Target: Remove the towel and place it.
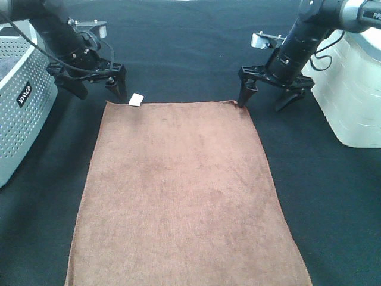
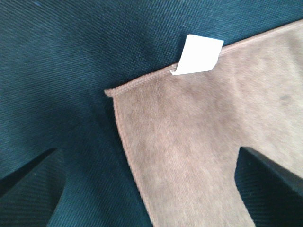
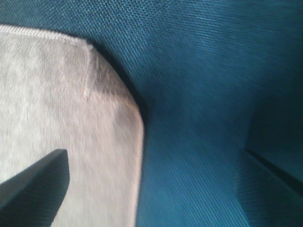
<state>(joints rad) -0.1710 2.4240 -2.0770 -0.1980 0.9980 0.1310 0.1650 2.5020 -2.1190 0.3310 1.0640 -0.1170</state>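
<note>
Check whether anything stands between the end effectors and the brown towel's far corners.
Nothing visible does. The open left end effector straddles the towel corner beside the white tag; the open right end effector straddles the other far corner. Black cloth surrounds them.

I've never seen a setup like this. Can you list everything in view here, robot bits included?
towel: one, brown, spread flat mid-table, running off the near edge of the high view
tag: one, white, on the towel's far hem near its left corner
table cloth: one, black, under everything
basket: one, grey with small holes, left edge
tub: one, white, right edge
arms: two, black, reaching in from the far left and far right
left fingers: one pair, black, open, straddling the towel's far left corner
right fingers: one pair, black, open, straddling the towel's far right corner
</note>
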